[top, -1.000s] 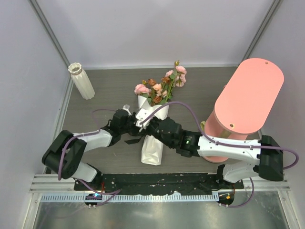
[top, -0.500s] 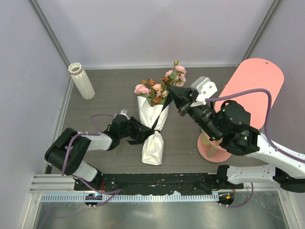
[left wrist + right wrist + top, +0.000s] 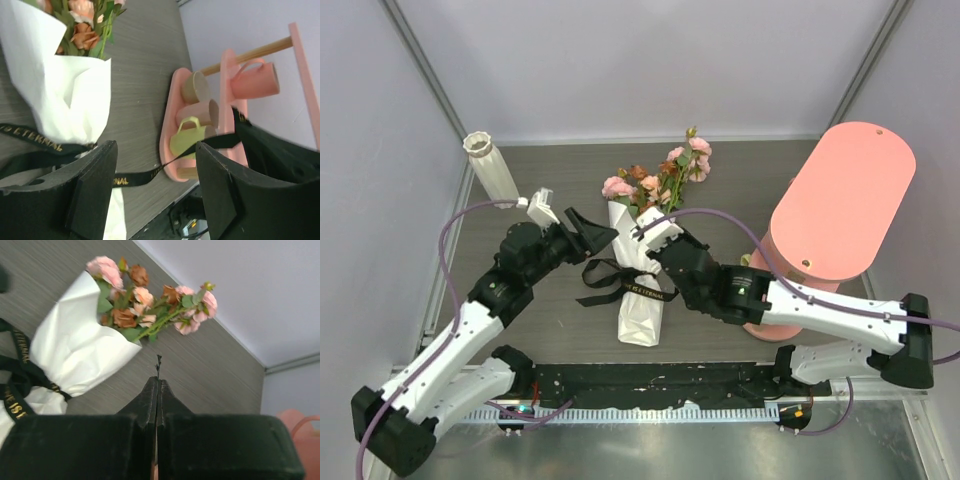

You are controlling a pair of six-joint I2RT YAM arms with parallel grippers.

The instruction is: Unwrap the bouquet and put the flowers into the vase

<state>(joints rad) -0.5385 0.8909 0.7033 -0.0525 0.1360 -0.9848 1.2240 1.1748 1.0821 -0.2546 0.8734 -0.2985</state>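
The bouquet (image 3: 642, 300) lies on the table in its white paper cone, with the flowers (image 3: 660, 180) pointing to the back. Its black ribbon (image 3: 620, 285) lies slack across the cone, undone. My left gripper (image 3: 588, 228) hovers open left of the cone; in the left wrist view the ribbon (image 3: 135, 176) runs past the gap between its fingers (image 3: 95, 190) without touching them. My right gripper (image 3: 645, 238) is over the cone's upper part. It is shut (image 3: 157, 382), and a thin black ribbon end (image 3: 158, 362) sticks out of its tips. The white ribbed vase (image 3: 490, 170) stands upright at the back left.
A big pink tiered stand (image 3: 840, 200) fills the right side. In the left wrist view its lower tier (image 3: 170, 115) holds several mugs. Grey walls close in the table on three sides.
My left gripper let go of the ribbon, opened and lifted back to the left. My right arm came down from beside the flowers to the cone, and the ribbon fell slack.
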